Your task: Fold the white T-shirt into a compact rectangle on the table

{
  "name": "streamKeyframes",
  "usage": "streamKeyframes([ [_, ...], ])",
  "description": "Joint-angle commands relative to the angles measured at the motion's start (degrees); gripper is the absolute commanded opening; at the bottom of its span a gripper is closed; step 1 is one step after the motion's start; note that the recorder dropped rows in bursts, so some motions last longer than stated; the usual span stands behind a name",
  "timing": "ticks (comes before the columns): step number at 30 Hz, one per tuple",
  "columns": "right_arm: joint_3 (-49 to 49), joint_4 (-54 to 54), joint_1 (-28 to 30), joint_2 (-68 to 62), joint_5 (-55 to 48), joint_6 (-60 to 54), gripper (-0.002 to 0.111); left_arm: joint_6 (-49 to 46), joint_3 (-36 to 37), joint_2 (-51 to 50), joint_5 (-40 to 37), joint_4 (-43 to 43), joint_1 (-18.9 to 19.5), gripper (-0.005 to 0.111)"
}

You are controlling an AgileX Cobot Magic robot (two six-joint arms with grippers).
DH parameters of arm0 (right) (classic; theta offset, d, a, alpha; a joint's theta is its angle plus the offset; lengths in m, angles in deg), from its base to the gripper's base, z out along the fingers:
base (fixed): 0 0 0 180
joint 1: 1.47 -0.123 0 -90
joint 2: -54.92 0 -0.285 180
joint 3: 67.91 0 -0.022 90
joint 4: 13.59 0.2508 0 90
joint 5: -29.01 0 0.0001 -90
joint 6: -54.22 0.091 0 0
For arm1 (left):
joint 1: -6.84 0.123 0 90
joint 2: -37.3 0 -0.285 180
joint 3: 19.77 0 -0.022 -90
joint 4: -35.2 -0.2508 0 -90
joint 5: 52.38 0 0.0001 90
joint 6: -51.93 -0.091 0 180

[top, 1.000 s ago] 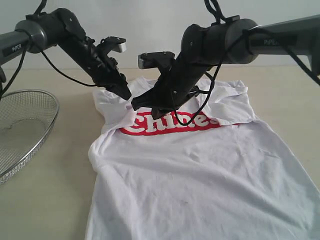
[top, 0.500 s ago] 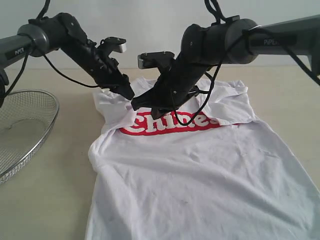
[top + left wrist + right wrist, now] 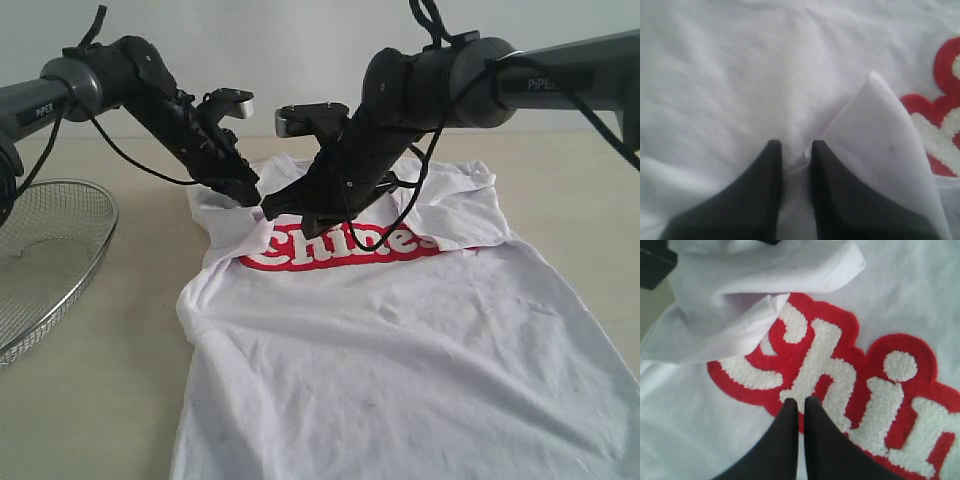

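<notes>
White T-shirt (image 3: 400, 350) lies spread on the desk (image 3: 100, 400), hem nearest, top part flopped over the red band (image 3: 345, 245). Right fingers (image 3: 790, 435) are closed tight, tips above the lettering. Just behind, left fingers (image 3: 765, 175) look pinched on a shirt fold, bit blurry though.

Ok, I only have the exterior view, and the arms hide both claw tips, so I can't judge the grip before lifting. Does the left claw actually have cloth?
Observer: Yes. The left wrist view shows the left claw closed down on a thin ridge of the shirt.
Operator: And the right claw?
Observer: The right claw is shut with no cloth in it, hovering over the red band at the foot of the letter h.
Operator: Anything folded nearby?
Observer: A flap of white cloth lies over part of the first letter.
</notes>
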State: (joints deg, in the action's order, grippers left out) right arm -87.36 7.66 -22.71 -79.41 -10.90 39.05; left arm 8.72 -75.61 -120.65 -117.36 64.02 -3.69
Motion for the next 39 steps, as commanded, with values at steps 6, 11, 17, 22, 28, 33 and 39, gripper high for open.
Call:
streamKeyframes([
  [6, 0.06, -0.14, 0.16, 0.63, 0.68, -0.46, 0.000, 0.42, -0.27, 0.19, 1.33, -0.40, -0.06, 0.005],
  [11, 0.06, -0.14, 0.16, 0.63, 1.01, -0.46, 0.000, 1.54, -0.27, 1.45, 5.88, -0.40, 0.28, 0.005],
  [17, 0.06, -0.14, 0.16, 0.63, 1.14, -0.61, 0.000, 2.82, -0.27, 1.98, 9.04, -2.17, 0.28, 0.005],
  [22, 0.06, -0.14, 0.16, 0.63, 1.14, -0.61, 0.000, 6.59, -0.27, 1.98, 10.26, -6.66, 0.67, 0.005],
  [28, 0.06, -0.14, 0.16, 0.63, 1.73, -0.60, 0.000, 7.15, -0.27, 1.03, 9.48, -5.94, 0.67, 0.005],
  [33, 0.06, 0.98, 0.16, 0.63, 6.83, 1.32, 0.004, 8.86, -0.27, 1.63, 8.67, -3.77, 0.75, 0.019],
  [39, 0.06, 10.09, -1.62, 0.51, 14.76, -1.97, 0.052, 9.21, -0.27, 1.87, 8.27, -3.13, 0.75, 0.044],
])
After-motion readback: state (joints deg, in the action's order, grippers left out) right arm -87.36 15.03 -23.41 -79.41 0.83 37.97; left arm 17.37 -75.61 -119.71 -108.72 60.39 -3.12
